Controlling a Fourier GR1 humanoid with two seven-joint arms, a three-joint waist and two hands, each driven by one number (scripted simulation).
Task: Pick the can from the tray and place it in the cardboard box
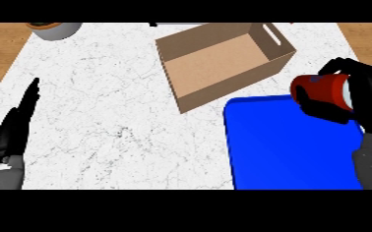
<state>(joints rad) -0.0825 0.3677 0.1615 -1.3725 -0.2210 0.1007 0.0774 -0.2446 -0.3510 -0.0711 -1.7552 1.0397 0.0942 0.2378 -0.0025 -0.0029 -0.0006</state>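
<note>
- Can (pixel 325 90): red, cylindrical, with a pale end and a dark mark on its side. It lies tilted on its side in the right hand, raised over the far right corner of the tray, near the box's right wall but not yet above the opening.
- Right hand (pixel 347 86): black; fingers and thumb curl round the can's body, clamped on it and hiding part of it. Its grey forearm enters at the lower right edge.
- Left hand (pixel 16 128): black, fingers straight and together, pointing away from the robot. It rests at the left edge of the counter, holding nothing, well apart from everything else.
- Tray (pixel 291 152): blue, flat, rectangular, at the lower right. No other item shows on it.
- Box (pixel 218 61): brown cardboard, open at the top, set askew at the centre far side, with a slot handle in its right wall. The inside looks bare.
- Counter (pixel 109 103): white marble pattern.
- Pot (pixel 54 29): grey, round, at the far left corner, partly cut off by the frame.
- Handling, as judged: the can is probably stiff, light and smooth, so it may slip or roll. A hold round the middle of the body suits it, as here.
- Step in hand, as judged: carry leftward over the opening, then lower and release.
</note>
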